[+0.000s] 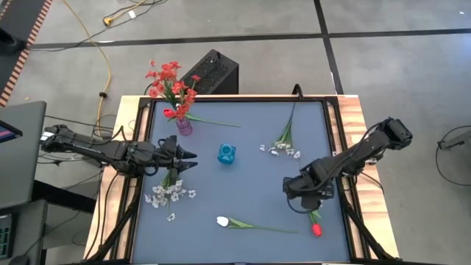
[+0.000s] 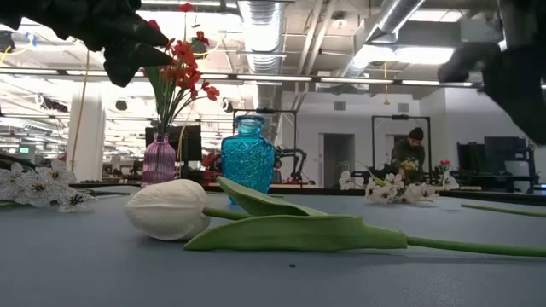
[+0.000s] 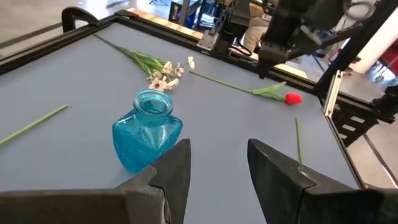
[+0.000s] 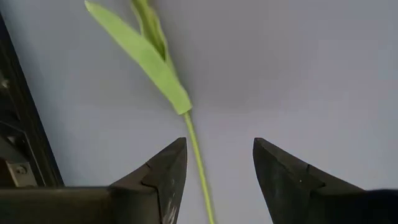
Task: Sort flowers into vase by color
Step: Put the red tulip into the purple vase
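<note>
Landmark: you can place everything from the blue faceted glass vase (image 1: 227, 154) standing upright near the middle of the grey-blue table mat (image 1: 243, 177).
Left gripper: your left gripper (image 1: 193, 160) hovers just left of the blue vase, pointing at it, with a moderate gap between its dark fingers (image 3: 174, 177) and nothing in that gap.
White blossom spray, left: a small white blossom spray (image 1: 168, 193) lies flat on the mat below and left of the blue vase, under the left arm.
Purple vase: a small purple glass vase (image 1: 184, 126) stands up and left of the blue vase, holding the red clustered sprays (image 1: 169, 82) upright.
White tulip: a white tulip bud on a long green stem (image 1: 223, 221) lies flat well below the blue vase, stem running off to the right.
White blossom spray, right: a second white blossom spray (image 1: 283, 147) lies to the right of the blue vase, its stem pointing towards the far edge.
Right gripper: your right gripper (image 4: 217, 168) is well right of the blue vase, low over the mat, fingers parted and straddling a thin green stem (image 4: 196, 155) without visibly pinching it.
Red tulip: a red tulip bud (image 1: 316, 230) lies lower right of the blue vase, just below the right gripper.
</note>
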Robot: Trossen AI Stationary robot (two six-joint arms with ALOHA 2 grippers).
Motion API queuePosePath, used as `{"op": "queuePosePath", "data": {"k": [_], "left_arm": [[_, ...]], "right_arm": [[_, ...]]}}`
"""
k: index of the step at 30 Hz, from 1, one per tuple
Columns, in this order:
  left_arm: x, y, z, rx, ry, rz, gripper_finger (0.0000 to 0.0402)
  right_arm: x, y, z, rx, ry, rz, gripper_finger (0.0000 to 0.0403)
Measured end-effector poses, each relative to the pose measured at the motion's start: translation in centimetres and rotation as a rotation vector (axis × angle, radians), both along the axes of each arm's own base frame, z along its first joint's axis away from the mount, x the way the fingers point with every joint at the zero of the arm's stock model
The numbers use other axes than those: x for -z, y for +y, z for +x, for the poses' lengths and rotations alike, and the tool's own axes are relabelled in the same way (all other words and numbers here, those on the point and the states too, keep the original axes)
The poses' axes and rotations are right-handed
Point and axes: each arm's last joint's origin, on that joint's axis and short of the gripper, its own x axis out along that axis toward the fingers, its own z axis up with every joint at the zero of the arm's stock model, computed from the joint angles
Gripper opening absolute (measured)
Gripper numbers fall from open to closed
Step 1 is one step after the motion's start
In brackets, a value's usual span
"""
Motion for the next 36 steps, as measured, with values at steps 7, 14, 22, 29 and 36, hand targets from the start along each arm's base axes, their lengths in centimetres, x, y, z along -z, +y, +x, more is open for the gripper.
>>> {"op": "queuePosePath", "data": {"k": [7,14,22,29,36], "left_arm": [[-0.4,0.0,0.1,-0.024,-0.046,-0.046,0.0147],[-0.4,0.1,0.1,-0.049,-0.055,-0.101,0.0147],[-0.4,0.2,0.1,-0.094,-0.061,-0.113,0.0147],[-0.4,0.3,0.1,-0.134,-0.067,-0.135,0.0147],[-0.5,0.4,0.1,-0.178,-0.083,-0.135,0.0147]], "right_arm": [[3.4,-0.1,-1.0,-0.018,-0.005,0.003,0.0197],[5.9,-0.4,-1.7,-0.029,-0.039,0.018,0.0191],[7.8,-0.9,-2.8,-0.059,-0.042,0.018,0.0186],[8.5,-1.0,-3.1,-0.104,-0.058,0.03,0.01],[8.4,-1.0,-3.1,-0.082,-0.045,0.05,0.0015]]}}
